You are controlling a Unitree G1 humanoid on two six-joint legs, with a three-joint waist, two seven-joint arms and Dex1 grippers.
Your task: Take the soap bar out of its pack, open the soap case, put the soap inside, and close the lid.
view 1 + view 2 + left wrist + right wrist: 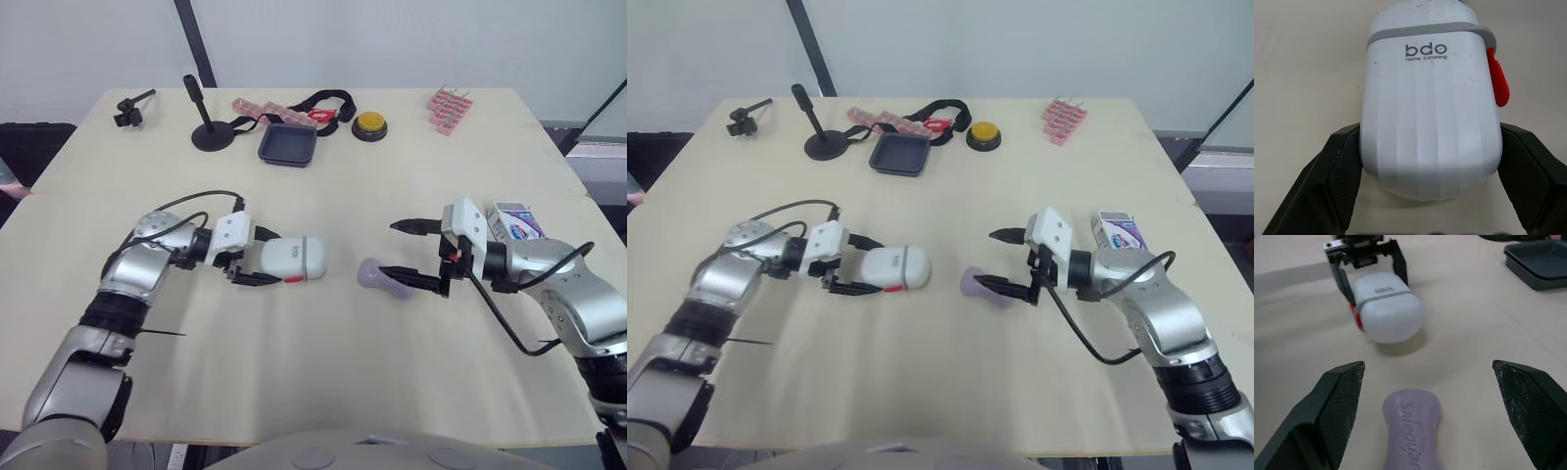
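On the bench, the left gripper clamps the closed soap case by its sides. The right gripper is wide open, with the purple soap bar lying on the table below its fingers.

Robot lab, bare worktable, yellow buzzer
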